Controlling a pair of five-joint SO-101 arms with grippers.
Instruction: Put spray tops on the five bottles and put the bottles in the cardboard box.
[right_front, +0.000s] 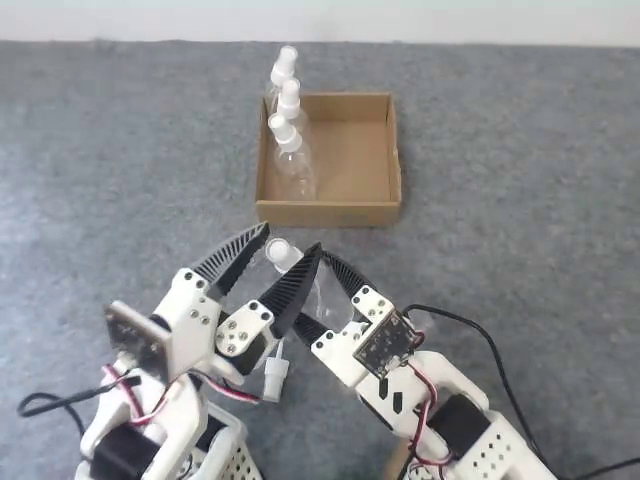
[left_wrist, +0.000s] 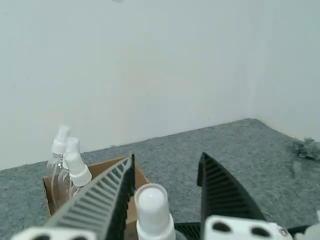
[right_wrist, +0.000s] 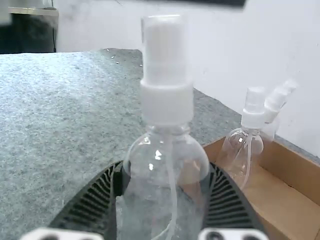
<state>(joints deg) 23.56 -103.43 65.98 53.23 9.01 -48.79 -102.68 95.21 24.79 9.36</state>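
One box (right_front: 330, 212) sits straight ahead of both arms, with three bottles (right_front: 292, 165) along its left side. The right gripper (right_wrist: 165, 200) is clamped on a fourth bottle (right_wrist: 160, 165), upright and just short of the box. The left gripper's (right_front: 288, 240) jaws are apart either side of its top (left_wrist: 151, 205). A spare top (right_front: 275, 378) lies by the arms.

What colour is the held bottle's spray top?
White; spray top on bottle, right wrist view.

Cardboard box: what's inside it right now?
Three clear plastic bottles with white spray tops stand along one side wall of the brown cardboard box; the remaining floor shows plain cardboard. The near wall's inner face is hidden.
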